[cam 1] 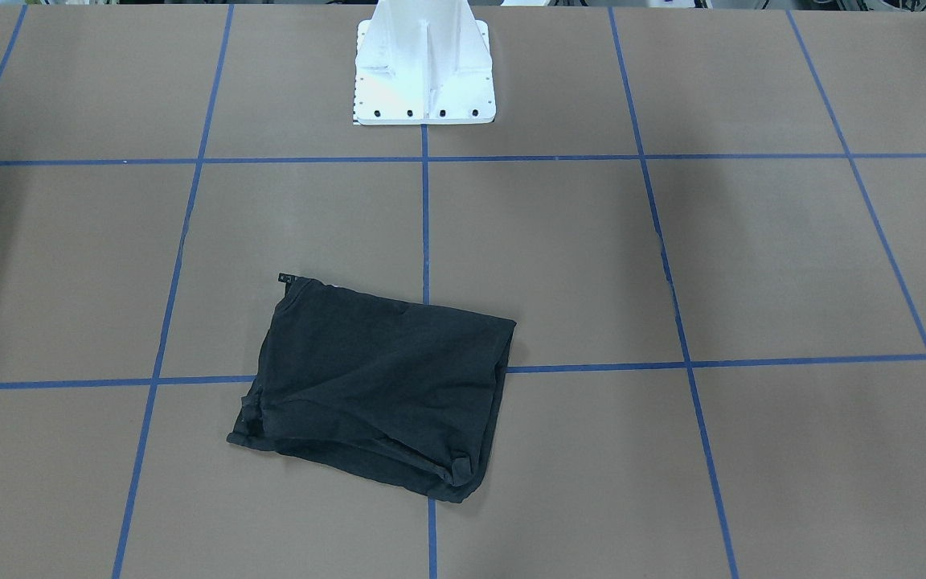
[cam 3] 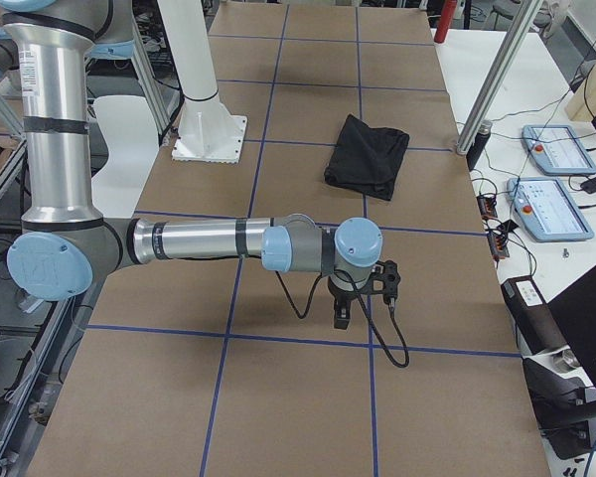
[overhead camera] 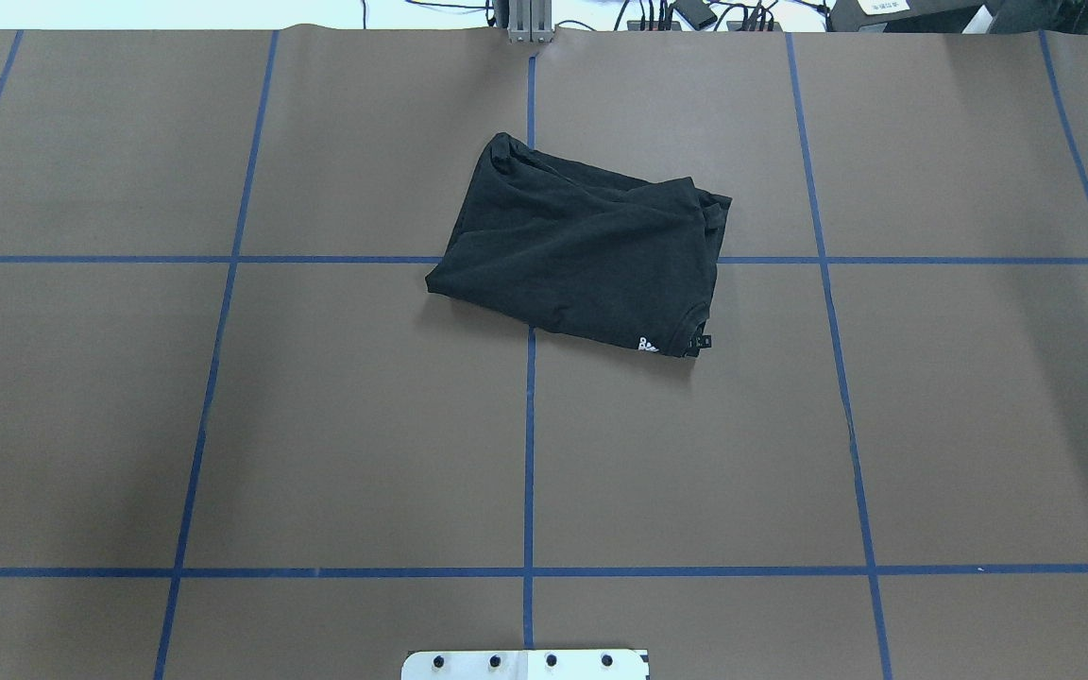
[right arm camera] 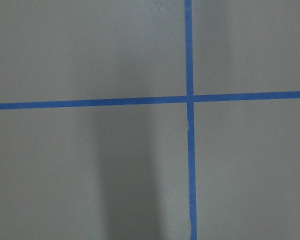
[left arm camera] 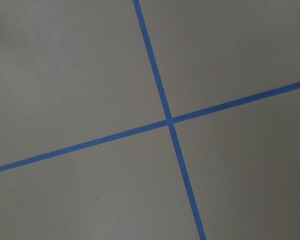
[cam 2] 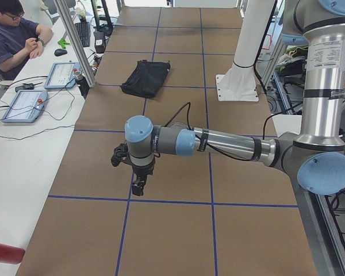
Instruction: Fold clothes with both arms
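Black short-sleeved T-shirt (overhead camera: 582, 255), soft matte knit, lies folded into a rumpled, roughly rectangular packet with rolled edges and a small white logo at one corner. It rests flat on the brown paper-covered table (overhead camera: 978, 425) gridded with blue tape lines (overhead camera: 529, 453), out in front of the white flared pedestal base (cam 1: 425, 72), slightly to its right. Left black two-finger gripper (cam 2: 138, 187) hangs fingers-down well to the pedestal's left, right black two-finger gripper (cam 3: 343, 316) well to its right; cannot tell whether either claw is clenched or released.
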Available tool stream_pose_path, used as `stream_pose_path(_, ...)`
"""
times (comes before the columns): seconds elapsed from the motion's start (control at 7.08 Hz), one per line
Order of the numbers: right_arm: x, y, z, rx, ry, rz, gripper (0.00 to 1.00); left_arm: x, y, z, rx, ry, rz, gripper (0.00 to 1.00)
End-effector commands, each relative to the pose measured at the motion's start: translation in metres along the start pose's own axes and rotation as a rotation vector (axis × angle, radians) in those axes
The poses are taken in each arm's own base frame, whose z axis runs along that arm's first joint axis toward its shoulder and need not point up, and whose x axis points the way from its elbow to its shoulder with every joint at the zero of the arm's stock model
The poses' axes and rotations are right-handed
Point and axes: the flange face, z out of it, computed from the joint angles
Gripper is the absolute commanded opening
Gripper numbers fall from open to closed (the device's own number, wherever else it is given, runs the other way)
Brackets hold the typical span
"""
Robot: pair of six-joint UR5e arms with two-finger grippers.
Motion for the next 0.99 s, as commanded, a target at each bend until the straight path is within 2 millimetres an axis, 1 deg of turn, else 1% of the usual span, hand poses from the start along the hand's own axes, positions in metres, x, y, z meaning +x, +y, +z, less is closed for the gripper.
stream_pose_path(0.0, 0.002, -0.001, 0.002, -0.005, -0.001, 0.004, 1.0, -0.022, 0.049, 0.034, 0.003, 0.07, 0.0, 1.0)
stream_pose_path(0.14, 0.002, 0.001, 0.002, -0.005, -0.008, 0.004, 1.0, -0.026, 0.048, 0.038, 0.031, 0.066, 0.017, 1.0)
stream_pose_path(0.57, 0.004, 0.002, 0.004, -0.009, -0.007, 0.009, 1.0, -0.019, 0.035, 0.024, 0.06, 0.05, -0.011, 1.0)
stream_pose_path(0.85, 0.005, 0.004, 0.004, -0.005, -0.006, 0.002, 1.0, -0.018, 0.031, 0.021, 0.064, 0.048, -0.007, 1.0)
